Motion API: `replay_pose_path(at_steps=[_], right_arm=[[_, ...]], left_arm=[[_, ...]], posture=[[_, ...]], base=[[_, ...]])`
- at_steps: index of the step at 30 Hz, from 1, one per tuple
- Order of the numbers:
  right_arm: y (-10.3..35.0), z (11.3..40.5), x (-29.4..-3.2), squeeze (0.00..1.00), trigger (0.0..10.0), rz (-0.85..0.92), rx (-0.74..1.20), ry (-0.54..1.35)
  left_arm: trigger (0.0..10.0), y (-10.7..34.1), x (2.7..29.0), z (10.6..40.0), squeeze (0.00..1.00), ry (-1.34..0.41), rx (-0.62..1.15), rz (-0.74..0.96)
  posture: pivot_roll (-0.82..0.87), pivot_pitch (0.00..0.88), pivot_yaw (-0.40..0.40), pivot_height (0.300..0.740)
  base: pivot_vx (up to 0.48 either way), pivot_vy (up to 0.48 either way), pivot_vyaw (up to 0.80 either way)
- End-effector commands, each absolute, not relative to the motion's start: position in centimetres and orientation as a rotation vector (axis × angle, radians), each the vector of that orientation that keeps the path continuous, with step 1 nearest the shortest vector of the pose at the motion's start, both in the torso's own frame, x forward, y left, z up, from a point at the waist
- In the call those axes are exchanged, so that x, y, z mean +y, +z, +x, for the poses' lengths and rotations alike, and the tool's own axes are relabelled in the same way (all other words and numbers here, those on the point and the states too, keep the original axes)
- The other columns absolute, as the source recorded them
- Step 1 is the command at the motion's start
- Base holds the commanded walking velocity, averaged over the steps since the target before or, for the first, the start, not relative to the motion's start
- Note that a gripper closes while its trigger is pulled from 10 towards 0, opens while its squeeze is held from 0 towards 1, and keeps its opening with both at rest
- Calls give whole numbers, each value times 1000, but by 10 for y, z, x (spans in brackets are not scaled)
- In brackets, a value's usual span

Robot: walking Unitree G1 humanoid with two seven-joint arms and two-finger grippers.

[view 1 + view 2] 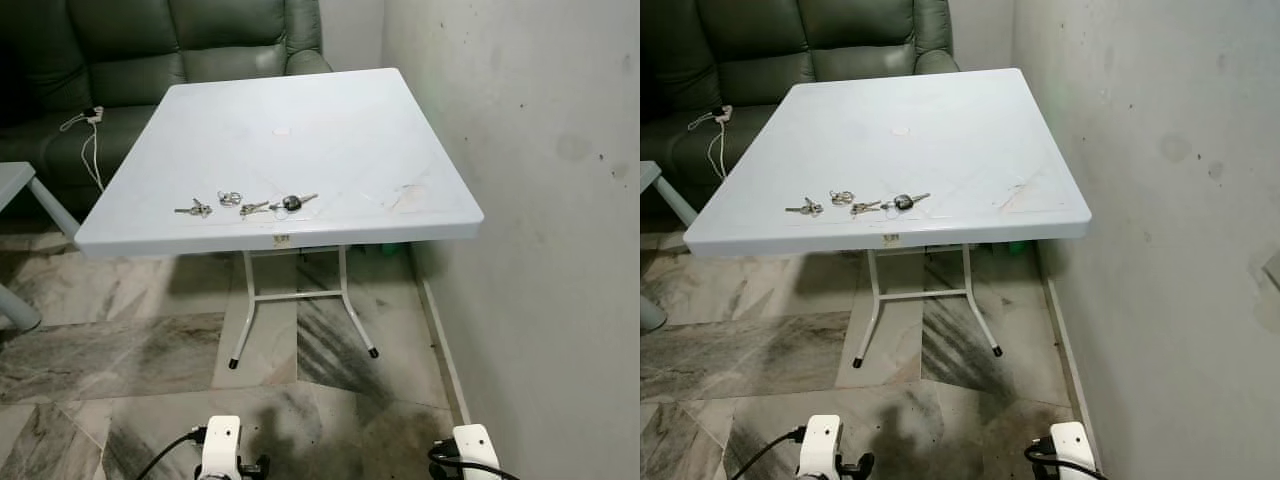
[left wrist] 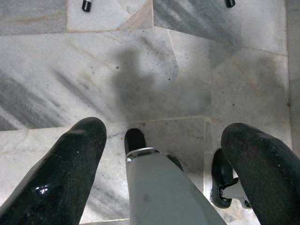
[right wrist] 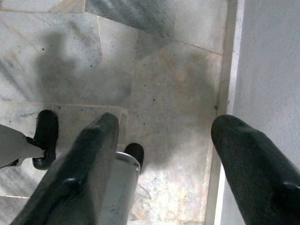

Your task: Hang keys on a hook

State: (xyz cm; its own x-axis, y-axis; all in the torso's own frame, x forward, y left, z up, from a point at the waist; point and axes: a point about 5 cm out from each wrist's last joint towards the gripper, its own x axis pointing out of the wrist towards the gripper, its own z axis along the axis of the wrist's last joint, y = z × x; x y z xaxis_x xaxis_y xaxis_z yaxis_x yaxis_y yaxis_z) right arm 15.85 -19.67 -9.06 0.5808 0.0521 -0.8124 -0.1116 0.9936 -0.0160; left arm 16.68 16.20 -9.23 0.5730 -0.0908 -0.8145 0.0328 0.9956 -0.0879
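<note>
A home living room (green sofa (image 1: 180,50), marble floor (image 1: 120,350)).

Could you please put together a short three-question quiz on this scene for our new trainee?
1. True or false: the keys lie near the front edge of the white table.
2. Multiple choice: what stands behind the table? A) a green sofa B) a fridge C) a bookshelf
3. Fill in: the left gripper and the right gripper both hang low over the marble ____, with fingers apart.

Key:
1. True; several key bunches sit in a row near the front edge.
2. A
3. floor
</note>
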Motion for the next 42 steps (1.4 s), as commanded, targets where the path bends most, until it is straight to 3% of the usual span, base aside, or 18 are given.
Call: replay_pose_path(at_steps=[1, 16, 17, 21, 23, 29, 42], right_arm=[[-89, 162, -196, 1000, 10000, -64, 931, 105], [-82, 175, -194, 1000, 10000, -62, 863, 125], [-77, 183, -193, 0, 10000, -44, 818, 131], [-64, 204, -192, 0, 10000, -1, 710, 141], [-48, 225, -192, 0, 10000, 15, 587, 158], [-18, 255, -188, 0, 10000, 30, 374, 198], [53, 287, -168, 0, 10000, 63, -36, 282]], left_arm=[[10000, -93, 164, 166, 0, -66, 959, -63], [10000, -87, 166, 177, 0, -50, 902, -108], [10000, -81, 165, 187, 0, -49, 856, -134], [10000, -67, 164, 211, 0, -71, 736, -171], [10000, -44, 164, 240, 0, -97, 579, -201], [10000, -4, 164, 278, 0, -115, 331, -223], [10000, 66, 146, 299, 0, -186, -44, -226]], posture=[[-88, 0, 1, 740], [-88, 0, 0, 740], [-88, 0, 0, 740], [-89, 0, -2, 740], [-86, 0, -3, 740], [-79, 0, -8, 740], [-70, 0, -19, 740]], base=[[0, 0, 0], [0, 0, 0], [0, 0, 0], [0, 0, 0], [0, 0, 0], [0, 0, 0], [0, 0, 0]])
